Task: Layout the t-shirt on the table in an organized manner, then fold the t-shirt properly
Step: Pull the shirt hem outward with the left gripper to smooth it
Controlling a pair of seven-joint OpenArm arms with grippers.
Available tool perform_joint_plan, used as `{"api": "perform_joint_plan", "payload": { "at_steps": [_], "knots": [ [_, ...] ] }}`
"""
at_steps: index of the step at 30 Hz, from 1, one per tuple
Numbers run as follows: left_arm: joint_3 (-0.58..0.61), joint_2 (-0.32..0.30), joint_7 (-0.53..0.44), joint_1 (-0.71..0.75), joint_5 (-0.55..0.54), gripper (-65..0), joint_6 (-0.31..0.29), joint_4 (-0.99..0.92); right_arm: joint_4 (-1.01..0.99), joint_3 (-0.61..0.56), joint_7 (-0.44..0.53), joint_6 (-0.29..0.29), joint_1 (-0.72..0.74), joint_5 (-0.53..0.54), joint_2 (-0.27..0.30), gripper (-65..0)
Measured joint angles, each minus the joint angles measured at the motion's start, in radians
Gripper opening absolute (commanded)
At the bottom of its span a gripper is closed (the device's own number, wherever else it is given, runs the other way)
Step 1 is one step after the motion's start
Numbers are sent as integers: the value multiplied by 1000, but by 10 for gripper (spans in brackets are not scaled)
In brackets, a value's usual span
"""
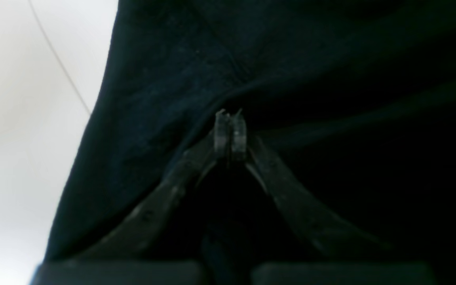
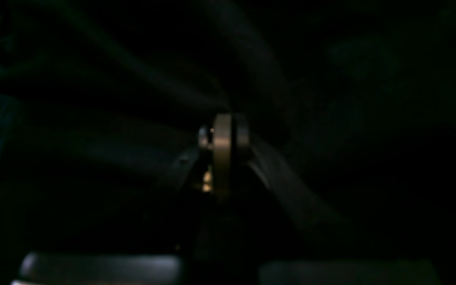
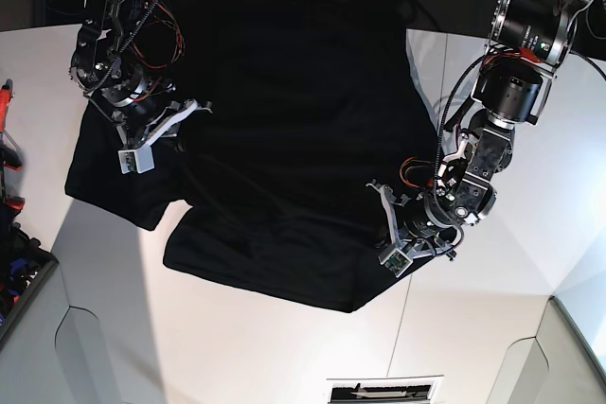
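We see the shirt (image 3: 284, 139), matte black cloth in soft folds and ridges, spread across the smooth white table (image 3: 237, 347), its lower hem toward six o'clock. The left gripper (image 1: 230, 118) at four o'clock has its jaws pressed together, pinching a pulled-up crease of the shirt near its edge. The right gripper (image 2: 224, 130) at ten o'clock is likewise clamped tight, amid dark cloth.

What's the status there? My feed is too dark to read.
Left gripper shut on the t-shirt. Right gripper shut on the cloth too. T-shirt spread on the table, still rumpled, not folded. Nothing in the way.
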Motion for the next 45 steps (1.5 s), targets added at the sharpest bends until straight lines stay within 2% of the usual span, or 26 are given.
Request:
{"api": "perform_joint_plan", "payload": {
  "at_steps": [3,6,8,11,12,14,18,23,24,25,28,32,36,40,43,45],
  "knots": [
    [1,-2,0,-3,24,-650,0,0,1,0,7,2,-16,-2,14,-650],
    [2,-34,0,-6,31,-650,-1,0,1,-1,6,11,-19,-19,36,-650],
    [3,-71,-1,-9,30,-650,30,-2,1,-3,6,17,-19,-25,56,-650],
    [5,-139,3,-8,38,-650,112,-4,1,-5,6,13,-19,-25,95,-650],
    [4,-168,5,-9,38,-650,118,-5,1,-5,6,12,-19,-26,110,-650],
    [1,-211,26,-13,39,-650,121,-5,1,-3,10,4,-19,-37,135,-650],
    [1,-248,79,-12,26,-650,122,-6,1,-2,16,-3,-19,-40,150,-650],
    [-1,-262,142,-8,-111,-650,114,36,1,-2,31,-3,-12,-29,150,-650],
    [-1,-267,156,-5,-134,-650,87,65,1,-2,29,-3,-8,-19,149,-650],
    [-3,-269,167,3,-156,-650,61,109,0,-2,26,-3,-4,-10,149,-650],
    [-4,-264,142,57,-172,-650,47,293,-3,-2,13,-9,6,13,149,-650],
    [-1,-217,135,119,-168,-650,31,414,-4,-2,14,-9,10,13,140,-650],
    [-1,-155,138,137,-100,-650,33,355,-4,-2,16,-10,10,2,139,-650],
    [-3,-115,115,134,-90,-650,28,235,-4,-2,14,-10,13,-2,138,-650],
    [-5,-97,12,128,-99,-650,5,148,-4,-2,15,-10,13,-2,138,-650],
    [-6,-94,-57,118,-106,-650,21,95,-4,-2,14,-10,13,-2,138,-650]
  ]
}}
